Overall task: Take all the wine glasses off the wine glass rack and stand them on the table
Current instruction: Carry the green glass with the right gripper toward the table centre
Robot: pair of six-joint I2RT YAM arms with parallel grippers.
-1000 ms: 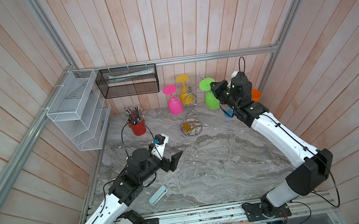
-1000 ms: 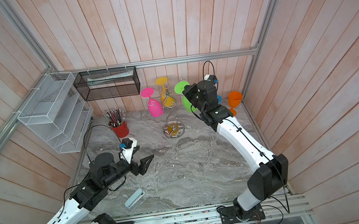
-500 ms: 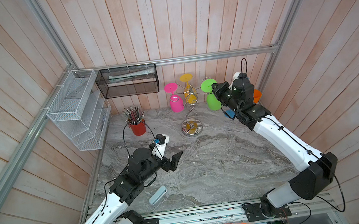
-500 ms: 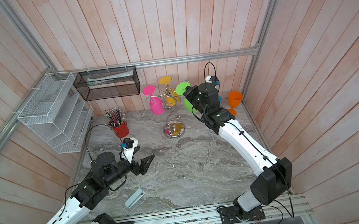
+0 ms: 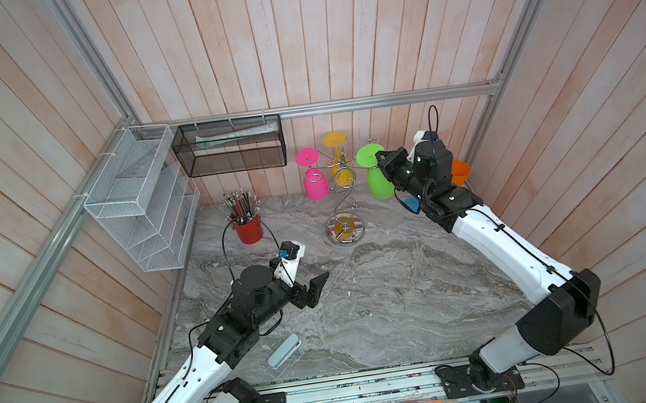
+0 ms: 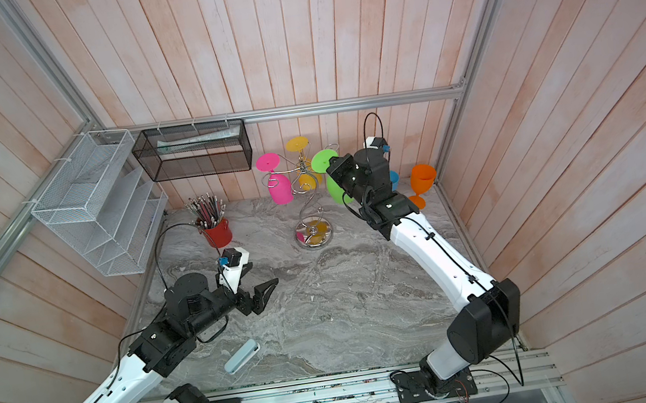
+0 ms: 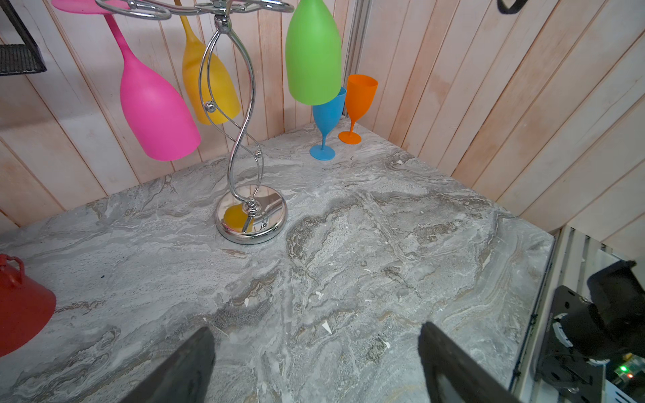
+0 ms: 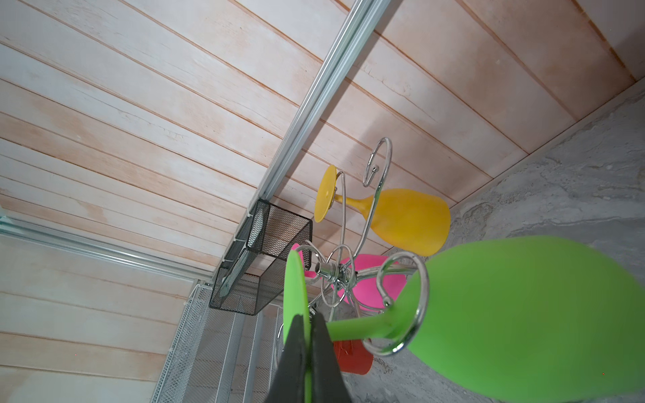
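Note:
The wine glass rack [image 5: 344,204] [image 6: 311,212] [image 7: 241,139] [image 8: 328,270] is a chrome stand at the back of the marble table. A green wine glass [image 5: 378,183] [image 6: 336,192] [image 7: 313,59] [image 8: 523,314] hangs upside down from it, its stem inside a curled hook. My right gripper [image 5: 381,157] [image 6: 331,166] [image 8: 305,319] is shut on the rim of the green glass's foot disc. My left gripper [image 5: 319,284] [image 6: 267,289] [image 7: 316,331] hovers open and empty over the table's left middle, well short of the rack.
A pink glass [image 5: 315,184] and a yellow glass [image 5: 341,175] also hang on the rack. Blue [image 7: 328,115] and orange [image 7: 361,97] glasses stand upright in the back right corner. A red pencil cup [image 5: 248,230], a black mesh basket [image 5: 231,151], a white wire shelf [image 5: 137,200] and a pale blue case [image 5: 284,350] are on the left.
My right gripper, still shut on the green foot, shifted slightly right and then back left toward the rack. The rack's top and the hanging glasses swayed a little. The left arm stayed still.

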